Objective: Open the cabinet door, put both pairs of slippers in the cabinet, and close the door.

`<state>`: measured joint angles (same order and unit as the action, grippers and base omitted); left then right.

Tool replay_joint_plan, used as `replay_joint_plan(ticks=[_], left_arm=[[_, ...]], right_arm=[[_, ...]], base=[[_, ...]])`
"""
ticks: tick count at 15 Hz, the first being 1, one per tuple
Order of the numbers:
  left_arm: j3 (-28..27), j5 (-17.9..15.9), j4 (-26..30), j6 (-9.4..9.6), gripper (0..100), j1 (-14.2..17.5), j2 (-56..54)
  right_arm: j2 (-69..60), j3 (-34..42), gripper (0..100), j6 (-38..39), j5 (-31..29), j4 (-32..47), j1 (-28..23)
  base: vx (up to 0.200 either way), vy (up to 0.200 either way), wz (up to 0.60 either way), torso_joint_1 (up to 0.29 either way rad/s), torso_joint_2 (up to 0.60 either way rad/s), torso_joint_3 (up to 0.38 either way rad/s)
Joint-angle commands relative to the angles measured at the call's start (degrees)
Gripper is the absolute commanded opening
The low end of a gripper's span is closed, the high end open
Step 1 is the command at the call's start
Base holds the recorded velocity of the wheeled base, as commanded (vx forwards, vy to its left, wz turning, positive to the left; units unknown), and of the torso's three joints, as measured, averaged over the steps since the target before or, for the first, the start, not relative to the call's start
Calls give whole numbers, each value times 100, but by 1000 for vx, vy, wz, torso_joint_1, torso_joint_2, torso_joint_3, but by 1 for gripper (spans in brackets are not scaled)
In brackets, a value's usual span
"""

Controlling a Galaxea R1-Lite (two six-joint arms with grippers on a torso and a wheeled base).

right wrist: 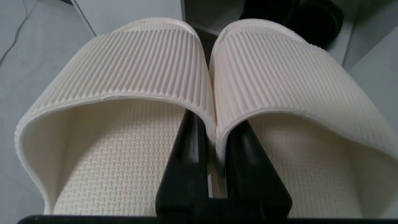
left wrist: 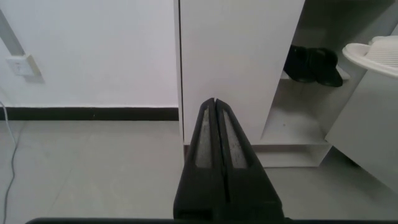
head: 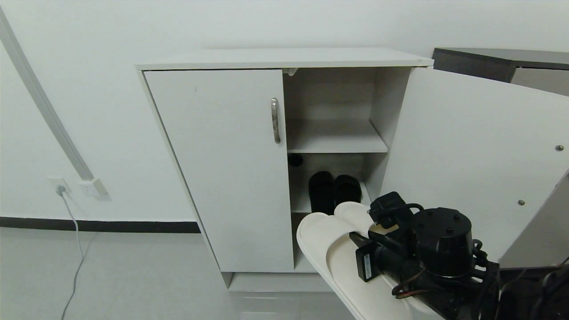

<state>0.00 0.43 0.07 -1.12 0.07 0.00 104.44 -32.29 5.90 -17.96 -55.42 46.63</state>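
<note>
Holding one pair of white slippers (head: 338,249) in the air before the open half of the cabinet (head: 284,58), the right gripper (right wrist: 214,168) had one finger inside each shoe. Its jaws were narrowed on the two inner side walls, which were pinched together between them. The two white slippers lay side by side and touching, soles down. Their toes pointed at the cabinet opening, and their long axes ran from the gripper toward it.

A second pair, two black slippers (head: 334,190), sat inside on the lower shelf (head: 300,195). They were side by side toward the shelf's right edge, with their near ends by its front edge. Their long axes ran front to back; which end faced out could not be told. The white toes hung just in front of that shelf's front edge and a little above it.

The cabinet had two doors. The left door (head: 218,169) was shut, with one upright metal handle (head: 276,120) at its inner edge, and the right door (head: 471,155) was swung wide open. Of the two shelves seen, the upper shelf (head: 335,140) was bare.

The left gripper (left wrist: 214,109) hung over the floor (left wrist: 93,168) before the left door, jaws pressed together on nothing.
</note>
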Motion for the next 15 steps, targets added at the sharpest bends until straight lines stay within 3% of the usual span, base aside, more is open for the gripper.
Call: replay_joint_plan(ticks=[1,7,9,12,15], left_arm=[[-9,-8,1,-2,0,1,9],[0,-8,1,-2,0,1,9],[0,-8,1,-2,0,1,9],[0,1,-7,-2,0,1,0],[0,1,-7,-2,0,1,9]], right_arm=[[7,-5,0,-1,3,-4,4],[59,21,0,-80,-6,-110,4],[94,56,0,-115,3,-171,13],[174,83,0,-115,38,-215,13],[411,92,0,-115,38,-690,30]], base=[[0,200,0,7,46,36],[0,33,0,0,4,4],[0,0,-600,2,5,2],[0,0,0,0,0,0],[0,0,0,0,0,0]])
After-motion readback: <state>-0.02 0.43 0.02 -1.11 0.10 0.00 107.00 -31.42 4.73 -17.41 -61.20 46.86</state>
